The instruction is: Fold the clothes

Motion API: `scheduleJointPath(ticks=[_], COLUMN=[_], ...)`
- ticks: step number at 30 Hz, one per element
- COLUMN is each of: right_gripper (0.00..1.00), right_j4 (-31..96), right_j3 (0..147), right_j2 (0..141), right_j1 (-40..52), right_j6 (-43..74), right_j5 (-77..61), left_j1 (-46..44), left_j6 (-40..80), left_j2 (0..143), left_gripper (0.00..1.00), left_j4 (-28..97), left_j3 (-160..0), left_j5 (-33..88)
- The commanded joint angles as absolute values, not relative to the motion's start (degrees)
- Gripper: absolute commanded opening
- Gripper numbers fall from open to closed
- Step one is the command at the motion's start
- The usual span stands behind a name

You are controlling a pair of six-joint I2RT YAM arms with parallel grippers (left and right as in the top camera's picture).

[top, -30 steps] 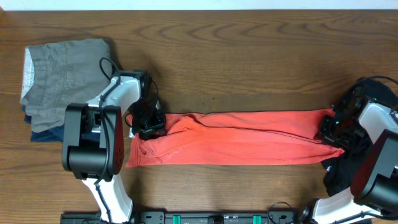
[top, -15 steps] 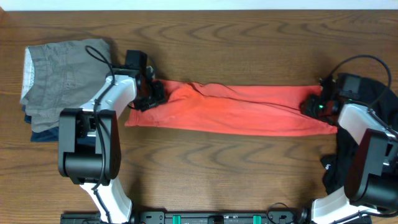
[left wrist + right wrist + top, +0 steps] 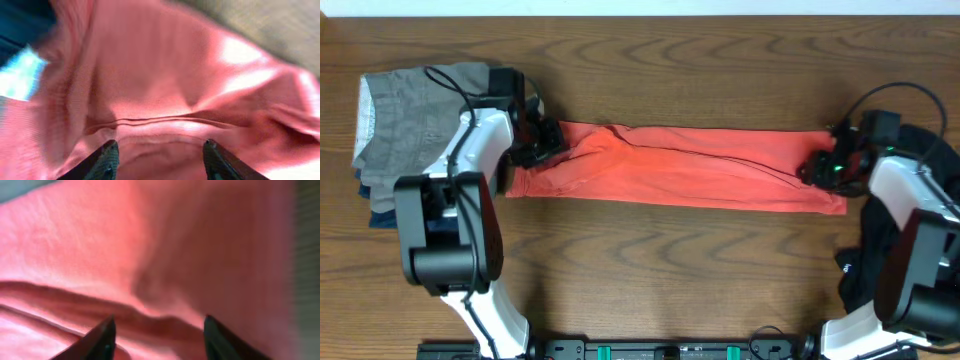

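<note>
This looks like a robotics lab bench, not a home. 2 white-and-black arms (image 3: 445,230) stand on a wood-grain worktop (image 3: 700,80), ending in the left pincer (image 3: 545,150) and the right pincer (image 3: 817,168). Loose black cables (image 3: 470,90) loop over the arms. Well behind both pincers, at the arm bases, a black mounting rail (image 3: 670,350) with green fittings runs along the worktop edge. Garments are laid out around the rig. A coral-red T-shirt (image 3: 690,170) stretches between the 2 pincers, a folded grey-topped stack (image 3: 420,120) lies just outboard of the left pincer, and a black garment (image 3: 930,150) lies just outboard of the right pincer. A pale strip (image 3: 640,6) borders the worktop ahead of the pincers.
</note>
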State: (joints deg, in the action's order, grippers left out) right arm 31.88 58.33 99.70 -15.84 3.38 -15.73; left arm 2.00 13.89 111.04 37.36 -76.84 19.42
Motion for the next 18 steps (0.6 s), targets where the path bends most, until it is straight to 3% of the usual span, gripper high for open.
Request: scheduleJointPath(ticks=[1,9,12,18], right_gripper=[0.66,0.63,0.63,0.63], right_j4=[34.50,37.71,38.04,39.05], right_j3=[63.64,63.24,62.65,62.54], right_j2=[95.68,96.82,97.69,97.86], right_j1=[-19.51,-23.44,-23.27,-23.24], right_j6=[-0.40,-2.44,-2.44,-2.44], right_j5=[-15.90,-15.92,-15.92,-15.88], left_j1=[2.02,-1.58,-2.70,-2.81], left_j6=[11.86,12.67,12.51,12.56], left_j2=[103.09,99.98,100.75,102.56], left_gripper=[0.58,0.57,0.44,0.42], left_j4=[38.59,49.08,48.75,44.36], left_j3=[-79.42,-77.28,-73.93,-69.04], left_j5=[17.50,17.34,15.84,8.38])
